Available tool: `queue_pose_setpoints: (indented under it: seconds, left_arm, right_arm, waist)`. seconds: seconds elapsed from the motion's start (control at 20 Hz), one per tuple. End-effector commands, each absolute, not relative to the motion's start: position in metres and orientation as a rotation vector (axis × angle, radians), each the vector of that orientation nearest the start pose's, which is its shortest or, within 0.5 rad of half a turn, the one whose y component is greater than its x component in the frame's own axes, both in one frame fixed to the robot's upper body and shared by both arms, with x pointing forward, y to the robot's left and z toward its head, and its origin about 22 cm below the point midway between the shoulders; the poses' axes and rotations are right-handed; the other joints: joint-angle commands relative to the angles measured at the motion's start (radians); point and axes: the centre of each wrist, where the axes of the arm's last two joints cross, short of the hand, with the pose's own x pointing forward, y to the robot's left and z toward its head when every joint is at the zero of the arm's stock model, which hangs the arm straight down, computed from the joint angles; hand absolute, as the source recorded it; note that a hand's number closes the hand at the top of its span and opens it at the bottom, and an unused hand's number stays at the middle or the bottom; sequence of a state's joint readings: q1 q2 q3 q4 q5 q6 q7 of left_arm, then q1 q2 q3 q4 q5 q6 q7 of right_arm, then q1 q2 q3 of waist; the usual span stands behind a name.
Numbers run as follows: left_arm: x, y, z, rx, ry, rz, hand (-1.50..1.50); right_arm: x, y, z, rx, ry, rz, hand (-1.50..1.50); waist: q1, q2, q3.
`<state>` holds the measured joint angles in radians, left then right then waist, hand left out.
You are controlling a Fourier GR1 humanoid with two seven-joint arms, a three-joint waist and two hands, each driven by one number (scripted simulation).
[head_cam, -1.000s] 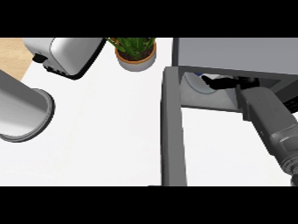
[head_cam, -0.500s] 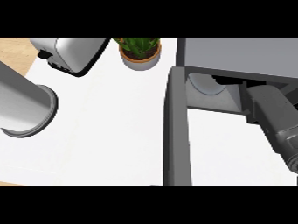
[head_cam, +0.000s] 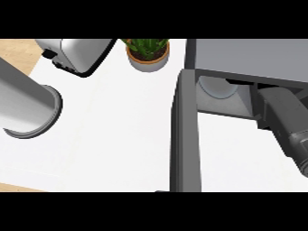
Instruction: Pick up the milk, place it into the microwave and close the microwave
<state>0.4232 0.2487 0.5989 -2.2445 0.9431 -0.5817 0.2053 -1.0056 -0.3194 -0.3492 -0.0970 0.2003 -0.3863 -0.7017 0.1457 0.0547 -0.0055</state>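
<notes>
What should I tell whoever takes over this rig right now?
Left robot hand: out of view, as is the left forearm.
Right robot hand: hidden; the right forearm reaches into the microwave.
Milk: not visible, so placement is unconfirmed.
Microwave door: open.
Left to do: confirm milk is inside, withdraw the arm, close the door.

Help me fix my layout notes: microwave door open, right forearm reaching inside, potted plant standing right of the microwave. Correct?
One slip: the head view shows the potted plant left of the microwave, not right. The door is open and the right forearm reaches inside, as you noted.
</notes>
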Motion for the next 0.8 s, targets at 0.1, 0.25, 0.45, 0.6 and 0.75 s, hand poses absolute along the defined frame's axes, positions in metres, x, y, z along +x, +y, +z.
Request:
queue_pose_setpoints:
  seconds: [0.1,0.25,0.45,0.6,0.75]
  left_arm:
    - [0.097,0.378,0.140,-0.309,-1.947,-0.084,-1.50]
    - [0.102,0.377,0.143,-0.301,-1.959,-0.085,-1.50]
    - [0.100,0.379,0.144,-0.273,-1.957,-0.109,-1.50]
    - [0.103,0.381,0.144,-0.262,-1.942,-0.121,-1.50]
    - [0.105,0.381,0.147,-0.256,-1.951,-0.139,-1.50]
  right_arm:
    - [0.432,-0.302,0.045,-0.684,-1.817,0.171,1.50]
    - [0.435,-0.302,0.051,-0.690,-1.813,0.168,1.50]
    - [0.434,-0.313,0.056,-0.711,-1.822,0.181,1.50]
    - [0.436,-0.313,0.061,-0.714,-1.828,0.187,1.50]
    - [0.434,-0.318,0.059,-0.706,-1.816,0.165,1.50]
  waist:
    - [0.036,0.035,0.014]
    - [0.030,0.041,0.014]
    - [0.052,0.044,0.014]
    - [0.050,0.047,0.014]
    - [0.053,0.051,0.016]
